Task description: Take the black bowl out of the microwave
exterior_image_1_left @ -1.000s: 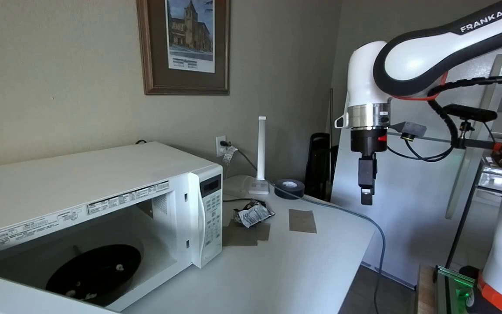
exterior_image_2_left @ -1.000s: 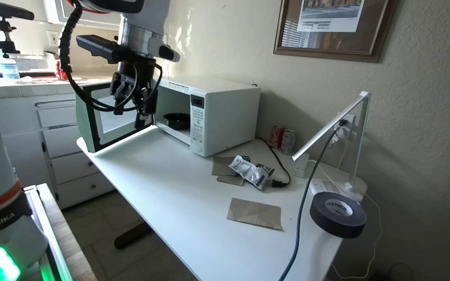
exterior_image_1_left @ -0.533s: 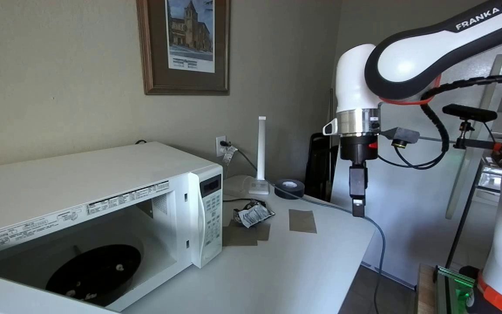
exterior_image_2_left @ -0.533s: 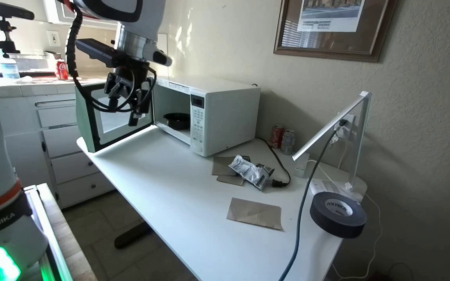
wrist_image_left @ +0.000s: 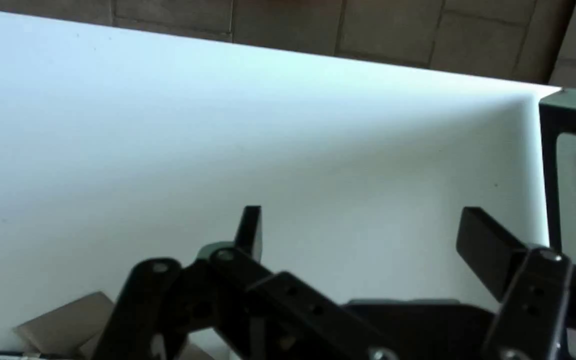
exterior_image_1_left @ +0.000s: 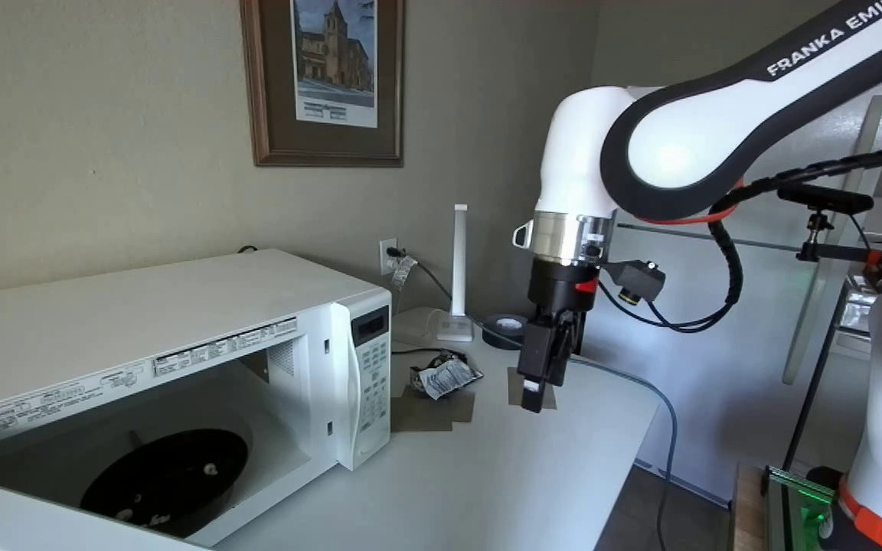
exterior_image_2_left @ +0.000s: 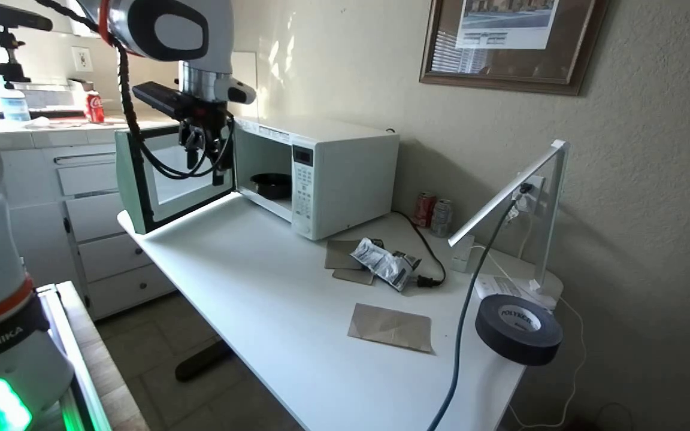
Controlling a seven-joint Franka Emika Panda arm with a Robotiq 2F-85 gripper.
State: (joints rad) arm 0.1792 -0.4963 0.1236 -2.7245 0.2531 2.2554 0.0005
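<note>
The black bowl (exterior_image_1_left: 169,478) sits inside the open white microwave (exterior_image_1_left: 142,298), with a few small pale bits in it. Its dark rim also shows in an exterior view (exterior_image_2_left: 272,184). The microwave door (exterior_image_2_left: 130,185) is swung wide open; its dark frame shows at the right of the wrist view (wrist_image_left: 550,170). My gripper (exterior_image_1_left: 539,394) is tilted, above the table in front of the microwave and apart from the bowl. In the wrist view the gripper (wrist_image_left: 360,212) is open, its fingers wide apart with only white table between them. The bowl is out of the wrist view.
Brown cardboard pieces (exterior_image_2_left: 390,327), a silver packet (exterior_image_2_left: 384,261) and a black plug cord lie on the table (exterior_image_2_left: 249,281). A tape roll (exterior_image_2_left: 518,329), a white lamp (exterior_image_2_left: 510,191) and two cans (exterior_image_2_left: 433,214) stand beyond. A grey cable crosses the table.
My gripper has moved lower and toward the microwave, and it has tilted over the last half second. The bowl, the microwave and its door have not moved.
</note>
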